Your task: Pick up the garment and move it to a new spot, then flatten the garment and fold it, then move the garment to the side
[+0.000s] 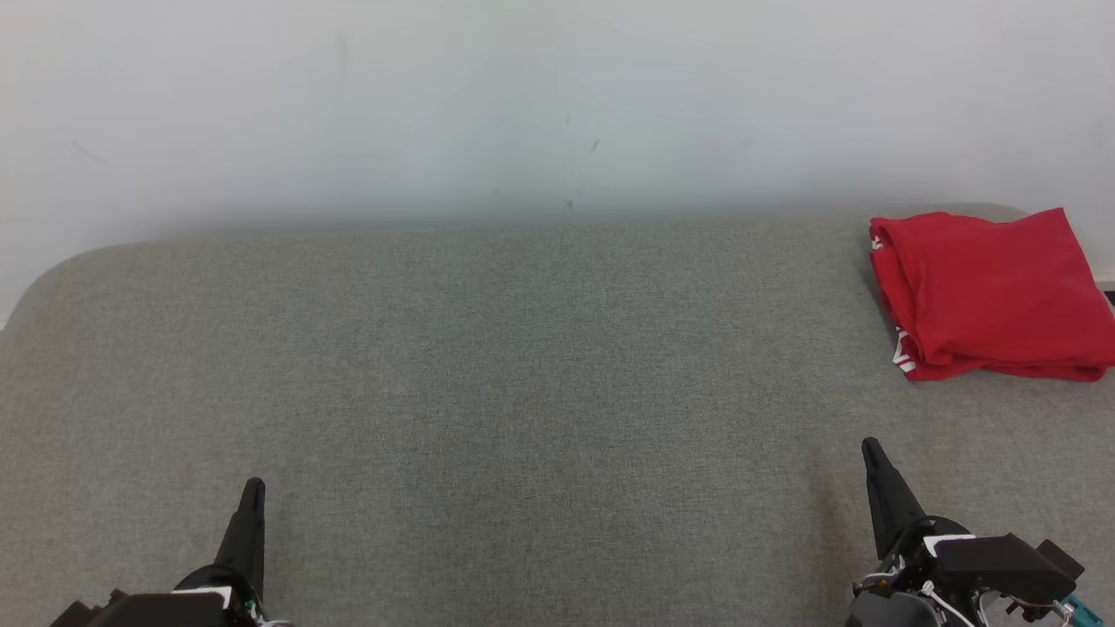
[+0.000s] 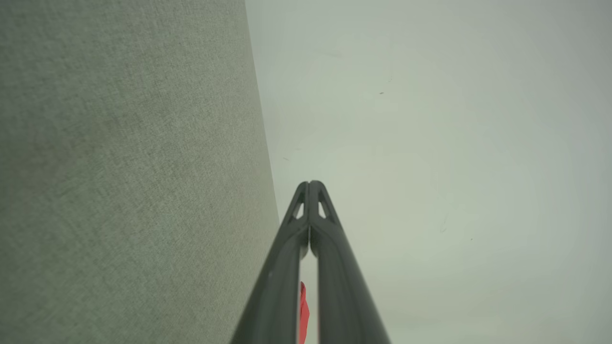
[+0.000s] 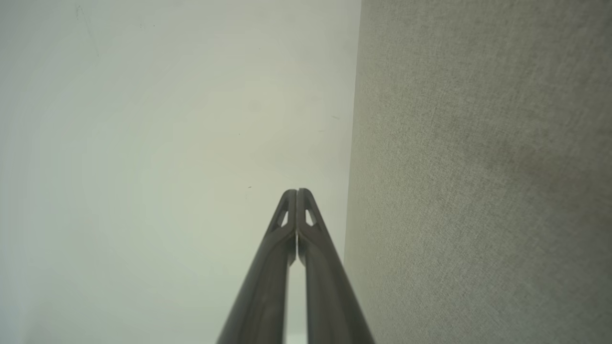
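Lying folded at the far right end of the grey padded surface (image 1: 523, 392), the red garment (image 1: 984, 296) runs off the head view's right edge, so its corner there is cut off. Its long side lies left to right, with the white-trimmed layered edges facing left. The left gripper (image 2: 310, 184) and right gripper (image 3: 296, 191) are pinched together, empty, well apart from it. Between the left fingers, the left wrist view catches a blurred red sliver.
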